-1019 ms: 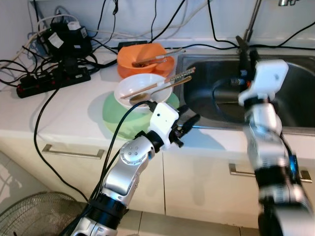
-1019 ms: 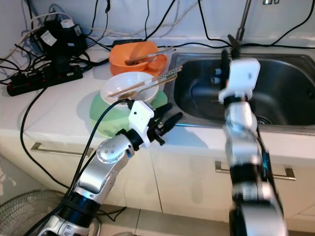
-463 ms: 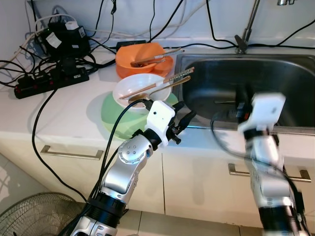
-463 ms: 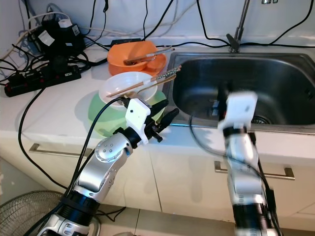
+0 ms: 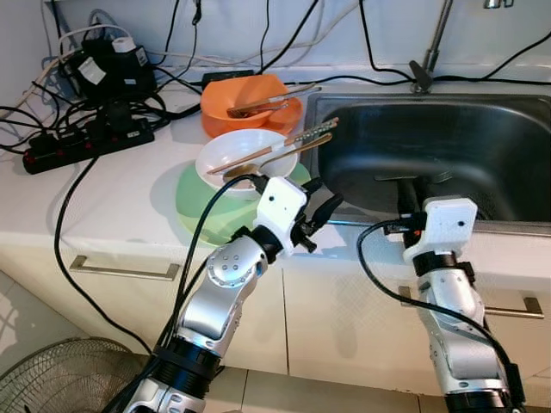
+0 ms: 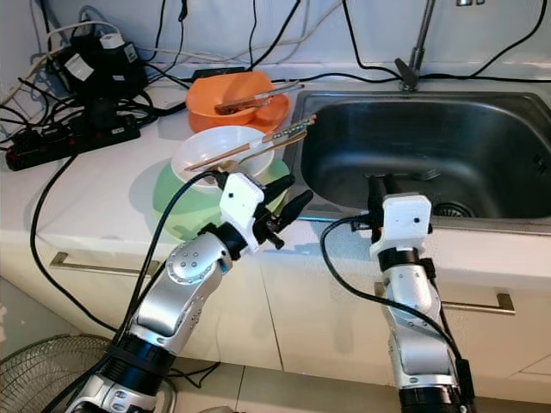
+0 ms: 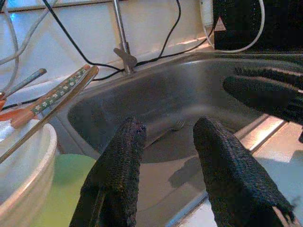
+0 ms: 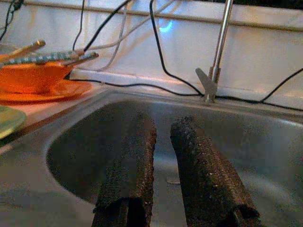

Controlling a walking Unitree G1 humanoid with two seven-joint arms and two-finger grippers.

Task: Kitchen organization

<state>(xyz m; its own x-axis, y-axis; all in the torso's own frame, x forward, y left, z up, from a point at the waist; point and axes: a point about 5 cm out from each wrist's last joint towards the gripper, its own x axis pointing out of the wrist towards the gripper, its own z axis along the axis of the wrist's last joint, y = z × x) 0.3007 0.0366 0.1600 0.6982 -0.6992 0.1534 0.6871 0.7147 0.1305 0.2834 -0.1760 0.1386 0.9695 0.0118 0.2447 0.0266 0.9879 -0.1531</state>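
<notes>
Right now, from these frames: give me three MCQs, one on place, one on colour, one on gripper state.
1. Where does the white bowl sit?
A. in the sink
B. on the green plate
C. on the floor

2. What colour is the bowl nearest the wall?
A. orange
B. blue
C. black

3. How is the left gripper?
A. shut on chopsticks
B. open, holding nothing
C. shut on a fork

Answers:
1 B: the white bowl rests on the green plate, left of the sink.
2 A: the orange bowl stands behind the white one.
3 B: in the left wrist view its fingers stand apart with only the sink basin between them.
</notes>
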